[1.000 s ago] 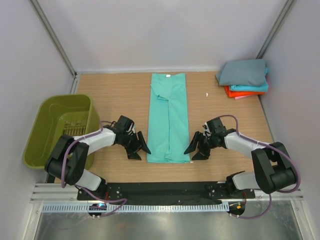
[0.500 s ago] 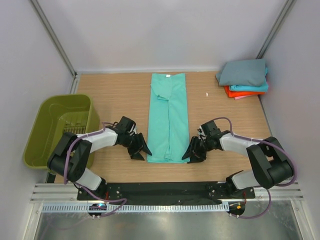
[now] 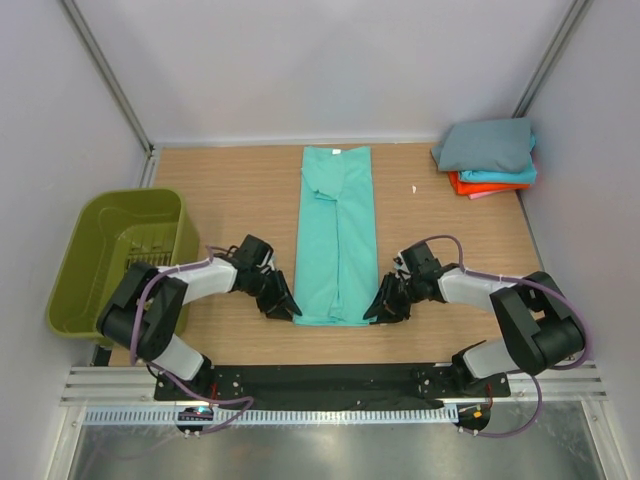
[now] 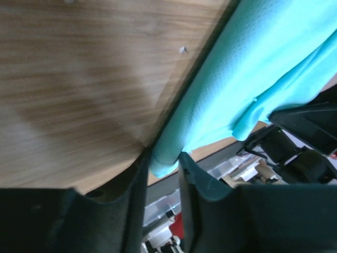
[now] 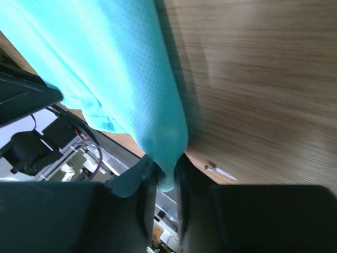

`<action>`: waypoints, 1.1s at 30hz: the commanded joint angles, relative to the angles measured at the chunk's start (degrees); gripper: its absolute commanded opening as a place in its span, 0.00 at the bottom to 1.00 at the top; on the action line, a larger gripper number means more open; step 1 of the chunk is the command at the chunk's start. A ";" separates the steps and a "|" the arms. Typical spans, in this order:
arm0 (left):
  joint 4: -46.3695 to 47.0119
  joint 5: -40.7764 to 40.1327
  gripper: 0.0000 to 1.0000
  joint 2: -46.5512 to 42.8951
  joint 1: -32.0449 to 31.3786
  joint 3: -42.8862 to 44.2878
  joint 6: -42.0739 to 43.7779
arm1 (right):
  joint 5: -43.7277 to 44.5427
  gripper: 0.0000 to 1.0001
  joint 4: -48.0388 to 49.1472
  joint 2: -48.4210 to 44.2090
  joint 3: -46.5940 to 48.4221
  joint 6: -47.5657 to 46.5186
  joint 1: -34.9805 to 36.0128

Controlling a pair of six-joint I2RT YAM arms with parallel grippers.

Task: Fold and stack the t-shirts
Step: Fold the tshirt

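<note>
A mint-green t-shirt (image 3: 338,225) lies folded into a long narrow strip down the middle of the table. My left gripper (image 3: 287,310) is shut on its near left corner, and the cloth (image 4: 164,161) shows pinched between the fingers in the left wrist view. My right gripper (image 3: 377,310) is shut on its near right corner, with the cloth (image 5: 167,168) pinched between its fingers in the right wrist view. A stack of folded shirts, slate grey (image 3: 487,146) over cyan (image 3: 500,176) over orange-red (image 3: 480,187), sits at the far right.
An olive-green plastic basket (image 3: 120,258) stands at the left edge of the table. A small white speck (image 3: 414,188) lies on the wood near the stack. Metal frame posts rise at the back corners.
Both grippers moved inward to the near corners of the mint shirt and shut on them; a second ago they were open beside it.
</note>
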 commanded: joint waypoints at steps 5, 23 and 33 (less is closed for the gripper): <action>3.94 -0.77 0.09 1.42 -1.14 -1.13 0.13 | 1.36 0.01 1.50 -0.65 -0.02 0.36 0.29; -3.96 1.25 0.00 5.54 7.64 28.82 11.29 | -0.48 0.01 -9.94 5.31 30.82 -10.98 -8.23; -3.35 0.29 0.00 23.73 10.81 50.62 13.84 | -1.80 0.01 1.84 21.65 45.22 -9.49 -15.70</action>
